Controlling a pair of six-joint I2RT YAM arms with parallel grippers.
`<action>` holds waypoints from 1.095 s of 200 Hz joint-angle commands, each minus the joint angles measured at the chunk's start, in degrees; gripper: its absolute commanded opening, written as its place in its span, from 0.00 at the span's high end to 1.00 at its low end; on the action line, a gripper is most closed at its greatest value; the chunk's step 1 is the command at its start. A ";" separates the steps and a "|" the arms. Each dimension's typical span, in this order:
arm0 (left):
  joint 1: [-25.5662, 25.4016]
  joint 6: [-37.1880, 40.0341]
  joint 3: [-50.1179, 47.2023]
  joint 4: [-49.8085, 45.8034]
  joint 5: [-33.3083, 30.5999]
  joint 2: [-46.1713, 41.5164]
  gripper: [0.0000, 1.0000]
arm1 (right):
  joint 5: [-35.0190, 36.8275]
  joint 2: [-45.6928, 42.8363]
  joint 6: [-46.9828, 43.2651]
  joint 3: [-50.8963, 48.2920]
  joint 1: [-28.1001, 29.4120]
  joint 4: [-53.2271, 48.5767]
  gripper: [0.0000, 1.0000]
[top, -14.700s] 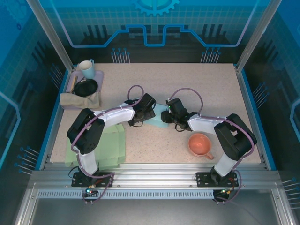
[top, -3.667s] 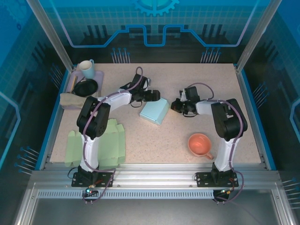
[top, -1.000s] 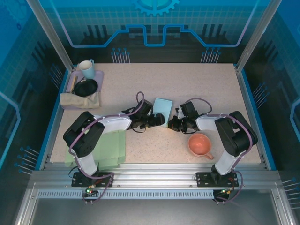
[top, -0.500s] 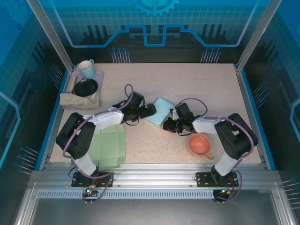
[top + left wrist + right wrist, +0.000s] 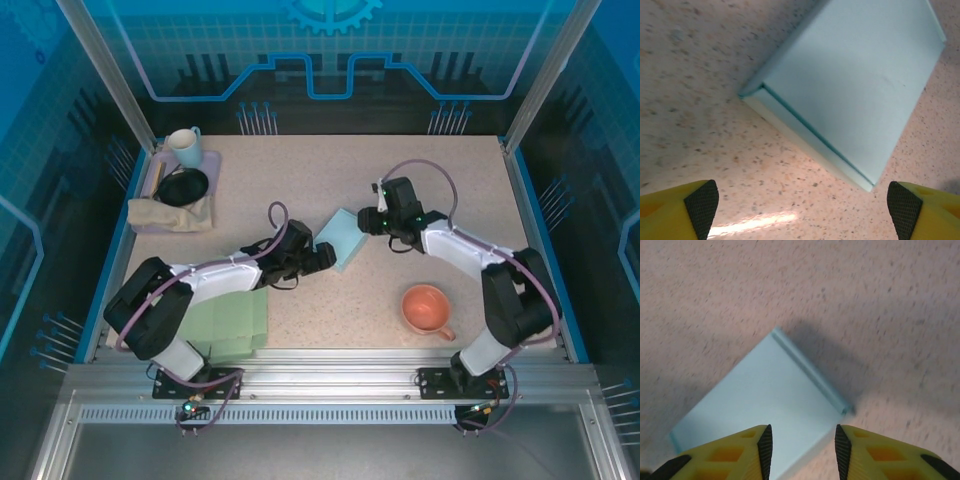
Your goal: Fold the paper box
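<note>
The pale blue paper box [image 5: 340,238] lies closed and flat near the middle of the table [image 5: 450,170]. At the box's 7 o'clock in the overhead view, the left hand [image 5: 802,206] is spread wide and grips nothing; the box lies just ahead of its fingertips. At 2 o'clock the right hand [image 5: 801,447] is over the box's lid, its fingers partly parted and pinching nothing. An orange cup [image 5: 428,308] stands well apart at 4 o'clock. Flat green box sheets [image 5: 225,320] lie at 8 o'clock.
</note>
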 commanded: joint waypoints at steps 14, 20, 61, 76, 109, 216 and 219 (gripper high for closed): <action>0.05 -4.16 0.00 6.67 -0.40 3.02 0.11 | -3.00 10.22 -6.98 7.53 -2.49 -1.14 0.59; 0.03 -4.10 0.65 6.69 -0.36 3.82 0.12 | -3.40 11.70 -7.24 8.61 -2.69 -1.31 0.59; 0.02 -4.25 6.34 6.52 1.02 10.30 0.16 | -7.84 17.76 -5.71 11.56 -3.51 -0.85 0.59; 0.14 -3.86 9.24 5.60 0.69 12.75 0.18 | -9.09 18.12 -4.05 10.80 -3.98 -0.40 0.59; 0.29 -0.57 19.73 2.10 0.94 19.49 0.21 | -10.93 15.29 -0.86 6.87 -7.74 1.80 0.62; 0.28 10.94 63.15 -1.47 11.86 49.59 0.21 | -13.08 16.28 10.53 5.04 -19.88 10.74 0.62; 0.25 11.50 64.35 -1.80 11.90 50.13 0.21 | -12.81 16.30 10.73 5.09 -19.99 10.79 0.62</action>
